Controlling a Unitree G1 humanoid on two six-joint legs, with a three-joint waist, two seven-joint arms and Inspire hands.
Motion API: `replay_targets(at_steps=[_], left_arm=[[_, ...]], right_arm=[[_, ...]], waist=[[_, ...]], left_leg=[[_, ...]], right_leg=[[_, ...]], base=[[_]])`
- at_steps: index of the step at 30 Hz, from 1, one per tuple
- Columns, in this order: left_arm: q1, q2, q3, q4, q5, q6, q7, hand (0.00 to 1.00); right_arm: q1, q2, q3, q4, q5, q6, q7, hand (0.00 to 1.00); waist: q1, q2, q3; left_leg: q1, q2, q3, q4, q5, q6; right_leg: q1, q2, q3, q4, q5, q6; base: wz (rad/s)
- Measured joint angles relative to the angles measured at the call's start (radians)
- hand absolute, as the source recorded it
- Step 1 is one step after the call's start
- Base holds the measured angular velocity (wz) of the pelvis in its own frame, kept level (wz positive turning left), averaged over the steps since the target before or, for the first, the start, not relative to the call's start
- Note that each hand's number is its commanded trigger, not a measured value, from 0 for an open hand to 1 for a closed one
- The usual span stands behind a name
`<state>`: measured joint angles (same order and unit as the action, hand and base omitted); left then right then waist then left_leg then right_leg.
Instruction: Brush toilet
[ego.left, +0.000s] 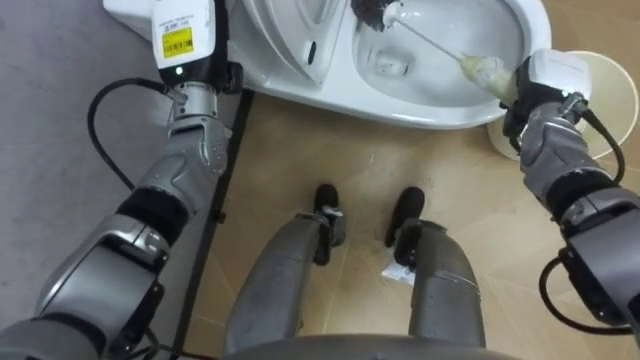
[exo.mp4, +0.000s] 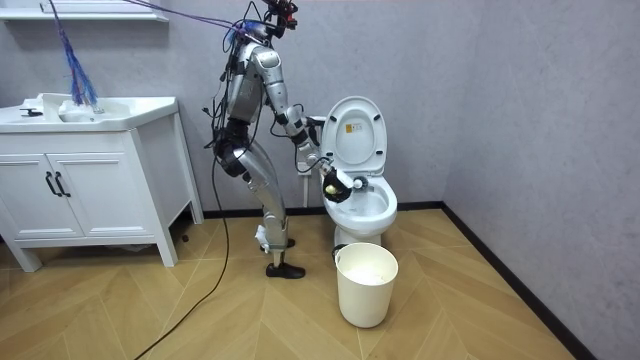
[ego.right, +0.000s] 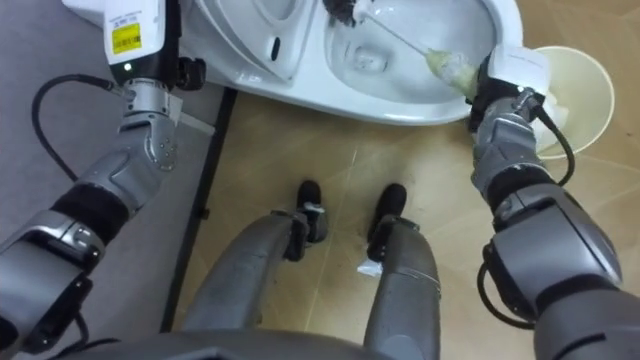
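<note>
My right hand (ego.left: 538, 92) is clamped round the toilet brush (ego.left: 432, 45) handle. The bristle head is ahead-left of it, up at the toilet bowl's rim. My left hand (ego.left: 186, 45) is by the raised lid (exo.mp4: 355, 130); can't tell its fingers.

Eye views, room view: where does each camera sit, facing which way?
Left eye view: on the head, looking down at the toilet; both forearms, legs, right hand holding the brush.
Right eye view: same scene, slightly offset.
Room view: across the room, facing the whole standing robot, toilet and bin.
Shared: toilet, brush, right hand.
</note>
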<state>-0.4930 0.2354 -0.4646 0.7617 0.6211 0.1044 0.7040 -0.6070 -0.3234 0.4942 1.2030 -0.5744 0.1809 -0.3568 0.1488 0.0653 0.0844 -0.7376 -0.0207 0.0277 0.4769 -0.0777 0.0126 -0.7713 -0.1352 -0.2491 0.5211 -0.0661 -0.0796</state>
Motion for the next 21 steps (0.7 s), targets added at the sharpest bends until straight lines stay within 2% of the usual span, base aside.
replay_targets(at_steps=[3,6,10,14,17,21], left_arm=[[0.01,0.002,0.013,-0.015,0.0,0.006,-0.008,0.0],[0.016,-0.002,0.011,-0.017,0.0,0.012,-0.009,0.0],[0.023,-0.005,0.009,-0.023,-0.003,0.018,-0.009,0.0],[0.025,-0.004,0.0,-0.046,-0.025,0.022,-0.012,0.0],[0.028,0.0,-0.011,-0.048,-0.024,0.028,-0.018,0.0],[0.031,-0.001,-0.018,-0.081,-0.018,0.036,-0.043,0.0]], right_arm=[[0.008,0.013,0.004,0.0,-0.024,0.024,0.03,1.0],[0.015,0.012,0.056,0.0,-0.056,0.052,0.084,1.0],[0.039,0.002,0.061,-0.003,-0.056,0.053,0.1,1.0],[0.047,-0.023,0.075,-0.004,-0.06,0.049,0.11,1.0],[0.052,-0.053,0.094,-0.003,-0.06,0.043,0.12,1.0],[0.054,-0.124,0.134,-0.001,-0.06,0.027,0.139,1.0]], waist=[[0.0,0.003,-0.0011],[0.004,0.009,-0.0013],[0.008,0.022,-0.0042],[0.006,0.025,-0.006],[0.015,0.026,-0.0068],[0.02,0.025,-0.0078]], left_leg=[[0.0,0.006,0.0,0.0,-0.001,-0.003],[0.0,0.008,-0.001,-0.003,-0.001,-0.006],[-0.002,0.008,-0.003,-0.002,-0.003,-0.011],[-0.003,0.008,-0.006,-0.002,-0.004,-0.011],[-0.001,0.006,0.0,0.004,-0.01,-0.005],[-0.002,0.0,-0.003,0.013,-0.015,-0.005]], right_leg=[[0.0,0.002,-0.001,-0.001,-0.002,-0.004],[-0.001,0.011,-0.001,-0.001,-0.002,-0.004],[-0.001,0.011,-0.002,0.0,-0.007,-0.008],[-0.001,0.011,-0.003,0.0,-0.012,-0.007],[-0.001,-0.001,-0.004,0.014,-0.017,0.0],[-0.003,-0.007,-0.008,0.03,-0.027,0.004]], base=[[0.0],[0.01],[0.0],[0.04],[0.0],[0.06]])
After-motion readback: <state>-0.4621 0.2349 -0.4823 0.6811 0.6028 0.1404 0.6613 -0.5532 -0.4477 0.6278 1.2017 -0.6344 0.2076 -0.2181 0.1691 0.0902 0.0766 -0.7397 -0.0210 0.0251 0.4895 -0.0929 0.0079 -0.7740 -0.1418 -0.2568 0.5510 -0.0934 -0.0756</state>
